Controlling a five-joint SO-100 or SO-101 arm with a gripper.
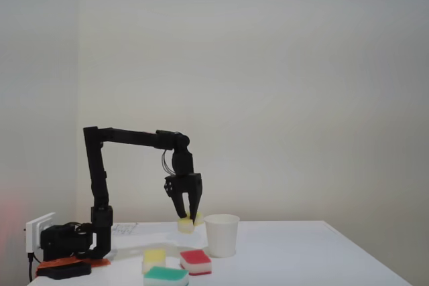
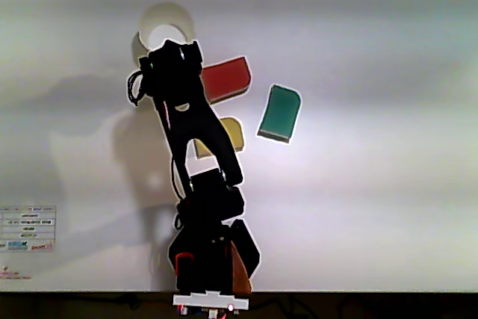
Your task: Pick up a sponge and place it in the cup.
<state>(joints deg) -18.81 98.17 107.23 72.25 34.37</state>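
Fixed view: fingers [image 1: 190, 218] pinch the sponge [image 1: 186, 226] just off the surface [image 1: 301, 252], close beside the cup [image 1: 222, 235] and below its rim, so a lift looks needed before dropping it in.

In the fixed view I see the arm's base [image 1: 100, 236] standing at the left end of the surface [image 1: 322, 259]. The pincer [image 1: 188, 218] hangs just left of the cup [image 1: 222, 235], with the sponge [image 1: 186, 226] between its fingers, above the surface. Three more sponges lie in front, nearer to me: one [image 1: 154, 259] on the left, one [image 1: 196, 262] on the right just before the cup, and one [image 1: 166, 276] in front of them both.
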